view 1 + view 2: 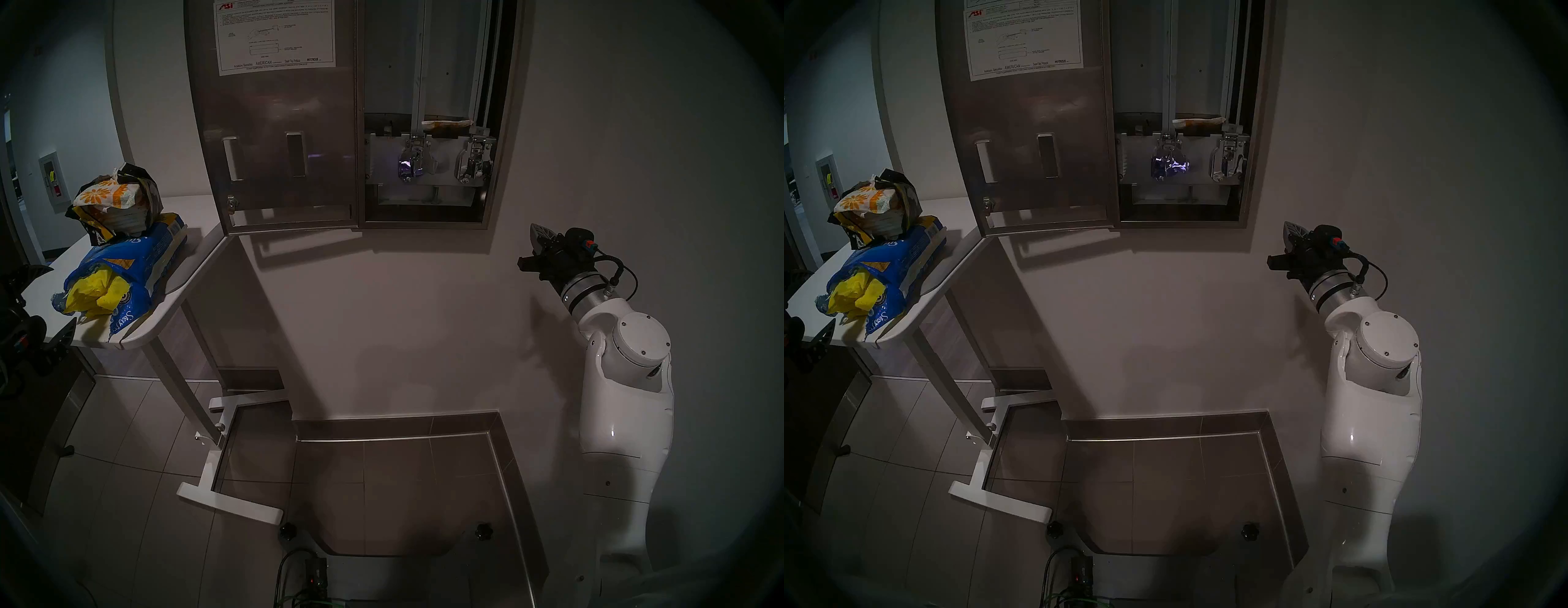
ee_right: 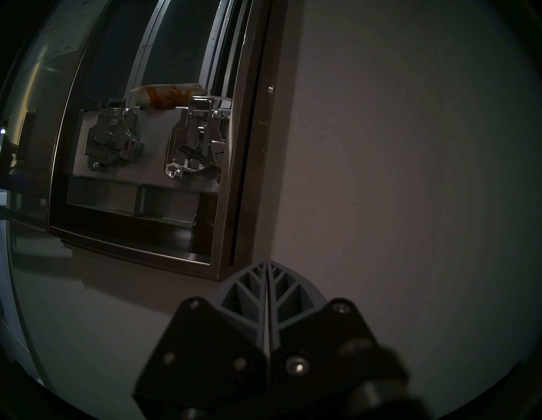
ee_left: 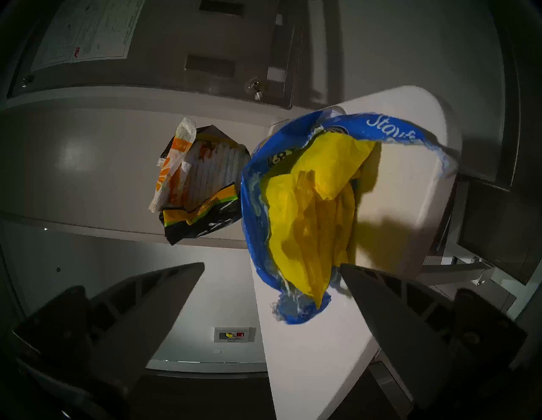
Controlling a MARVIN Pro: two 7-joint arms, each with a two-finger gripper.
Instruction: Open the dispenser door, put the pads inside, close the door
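Nearest to you, the left pincer (image 3: 269,267) stood wide apart and empty, its two dark wedge-shaped fingers (image 3: 164,296) framing the view just short of the yellow pads (image 3: 311,205). Those were soft, crinkled, glossy packets spilling from the mouth of a torn blue plastic bag (image 3: 255,187) lying on the smooth white tabletop (image 3: 404,181). Just beyond, a second, black-and-yellow wrapper (image 3: 202,217) held a ribbed row of white packets, with one orange-flowered pad (image 3: 173,164) sticking out; in the head views this bundle sat on top of the blue bag.

Only the wrist view showed you into the bag; from the head, the left pincer was a dark shape cut off at the frame's edge and hard to make out.

The right pincer (image 2: 266,265) had its grey ribbed fingertips pressed together on nothing, held just below the dispenser's lower right corner, close to the plain wall.

Farther off, the dispenser door (image 1: 275,140) hung swung fully open to the left, brushed steel with two vertical slots and a white instruction sheet (image 1: 273,36), its top cropped. Inside the dispenser (image 1: 500,127), two chrome lever mechanisms (image 2: 196,140) gleamed; one flowered pad (image 2: 167,94) lay at the foot of the right chute. The upper chutes were dark and cut off.
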